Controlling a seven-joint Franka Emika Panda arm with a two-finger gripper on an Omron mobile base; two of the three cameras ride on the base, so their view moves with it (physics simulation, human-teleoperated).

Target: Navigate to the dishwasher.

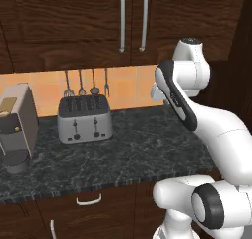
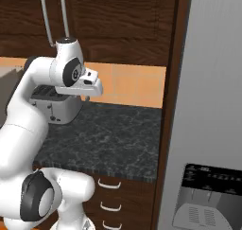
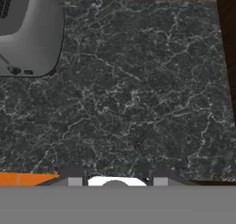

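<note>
**kitchenbot_fan:** So, left base view first: a toaster [image 1: 84,119] sits near the back edge of the dark marble counter [image 1: 147,149], slots facing up and dark inside. A coffee machine [image 1: 17,127] stands at the counter's left end. Utensils [image 1: 81,85] hang on the orange wall above the toaster, under the brown wall cabinets [image 1: 74,26]. The right half of the counter is bare stone up to its front edge.

**simrig_dave:** Right base view: the counter's right end butts against a dark wood panel, and a tall grey fridge [image 2: 212,106] with a dispenser panel [image 2: 208,196] is just beside it. Drawers [image 2: 111,184] sit under the front edge.

**kitchenbot_fan:** And the hand view?

**simrig_dave:** The gripper [image 3: 117,179] looks down on open counter, fingertips [image 3: 76,180] apart with nothing between them, and the toaster's at the top left corner. Can't tell where the dishwasher is from any of these.
</note>
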